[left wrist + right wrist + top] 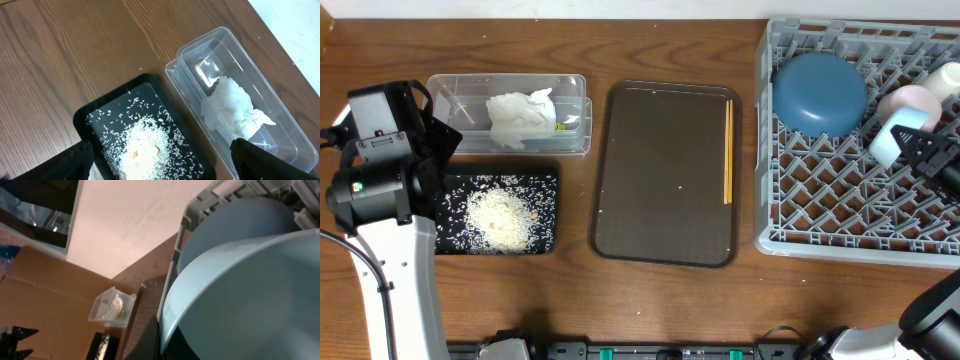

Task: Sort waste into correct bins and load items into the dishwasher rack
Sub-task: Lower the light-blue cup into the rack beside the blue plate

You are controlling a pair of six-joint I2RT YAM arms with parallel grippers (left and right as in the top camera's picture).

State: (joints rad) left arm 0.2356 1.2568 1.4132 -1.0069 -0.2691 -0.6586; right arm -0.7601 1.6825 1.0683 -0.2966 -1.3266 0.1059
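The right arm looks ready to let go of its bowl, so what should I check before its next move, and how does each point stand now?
1. Right hand shut on the light-blue bowl: ok.
2. That bowl is over the rack, next to the pinkish bowl: ok.
3. That bowl is seated on the lattice: cannot tell.
4. Dark-blue bowl in the rack: ok.
5. Chopsticks loaded: not ok, they lie on the brown tray.
6. Left hand open, clear of the right arm, above the black tray of rice: ok.
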